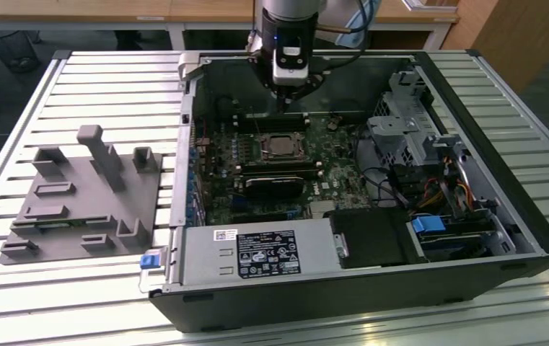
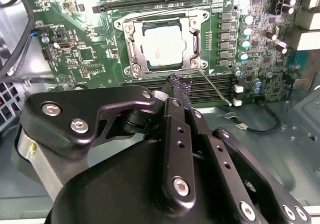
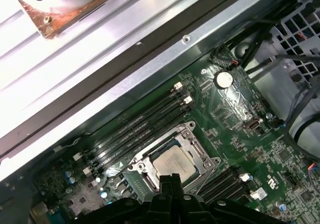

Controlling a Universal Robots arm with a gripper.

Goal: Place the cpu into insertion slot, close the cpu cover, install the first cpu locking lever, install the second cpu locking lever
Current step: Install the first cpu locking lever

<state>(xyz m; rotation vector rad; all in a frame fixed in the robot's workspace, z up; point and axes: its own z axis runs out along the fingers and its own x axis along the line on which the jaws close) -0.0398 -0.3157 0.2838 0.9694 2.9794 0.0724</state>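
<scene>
Gripper [image 2: 178,86], nearest the lens in the second wrist view: jaws closed together on nothing, tips poised just beside the cover's edge. The cpu [image 2: 162,44] lies flat in the slot [image 2: 160,24] and the cover [image 2: 131,49] appears folded down around it, so the first two steps look done. A thin lever [image 2: 215,88] angles loose from the cover's corner across the memory slots [image 2: 210,95], suggesting latching is unfinished, and the other lever's state cannot be told; around lies the green board [image 2: 80,59] in the open case [image 1: 351,299].
</scene>
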